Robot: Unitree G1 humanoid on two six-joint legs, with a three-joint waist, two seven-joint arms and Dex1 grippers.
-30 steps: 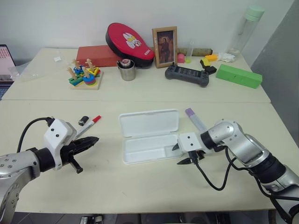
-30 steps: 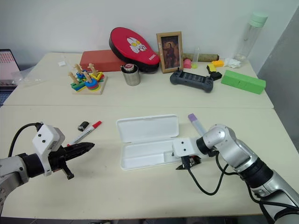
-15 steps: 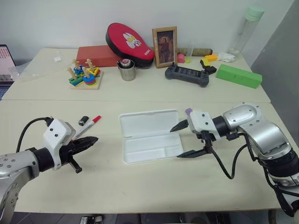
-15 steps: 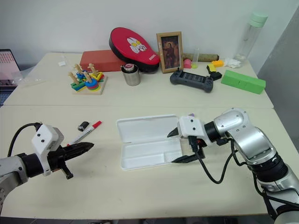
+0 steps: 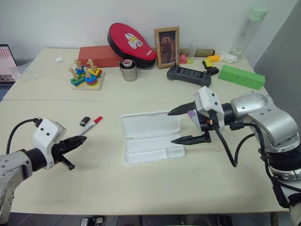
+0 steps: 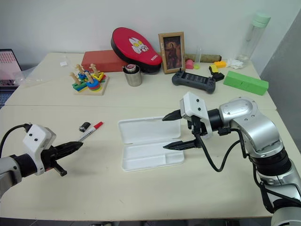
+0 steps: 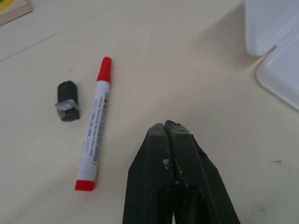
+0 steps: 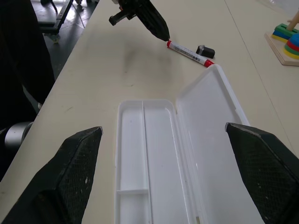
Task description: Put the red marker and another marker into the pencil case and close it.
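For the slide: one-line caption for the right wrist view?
Open right gripper above the empty open case; red marker beyond it, by the shut left gripper.

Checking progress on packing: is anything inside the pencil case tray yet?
No, the open pencil case has a bare white tray, and the red marker lies on the table beside it.

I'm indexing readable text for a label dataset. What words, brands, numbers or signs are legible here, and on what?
None can be read for certain.
Red marker: grey print along the white barrel, too blurred to read.
Red pad: white cartoon picture with small print under it, too small to read.
Screen at the far left edge: rows of characters, too small to read.
Pencil case: no markings visible.
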